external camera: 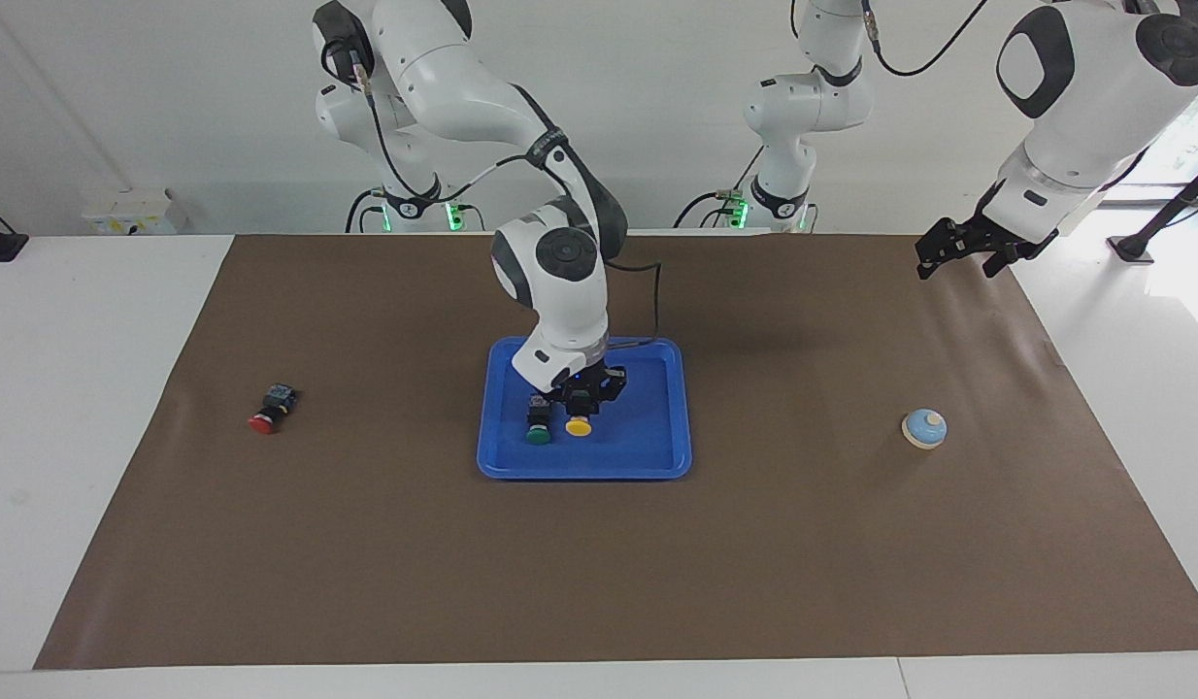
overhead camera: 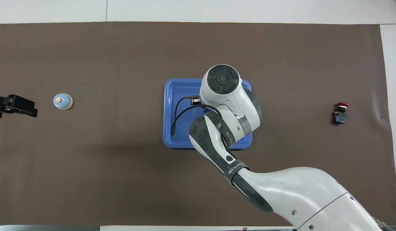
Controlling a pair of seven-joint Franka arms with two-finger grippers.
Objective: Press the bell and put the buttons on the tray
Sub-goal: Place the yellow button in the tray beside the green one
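The right gripper (external camera: 582,406) is seen at the centre of the facing view, low over the blue tray (external camera: 657,456), with its fingers clamped on the black body of the yellow button (external camera: 580,425), whose cap points toward the lower edge of the frame. The yellow button is held just beside the green button (external camera: 538,428), which lies on the tray floor; whether the yellow one already touches the floor cannot be told. In the overhead view this whole spot is covered by the right arm's wrist, and only the left of the tray's floor and parts of its rim (overhead camera: 167,96) are shown. The left gripper (external camera: 958,248) is kept waiting in the upper right of the facing view, its fingers spread apart, over the brown mat and well away from the bell (external camera: 924,428), which stands at the right of centre of that frame. The step in hand is judged to be the setting down of the second button on the tray. The next move is judged to call for the fingers to be parted once the button is resting, without the green button being nudged, and then for a straight lift clear of the rim. After that, the red button (external camera: 267,414), which lies on the mat at the left of the facing view, is left to be fetched. Three buttons are counted in all, one red, one yellow and one green, together with one bell and one tray.
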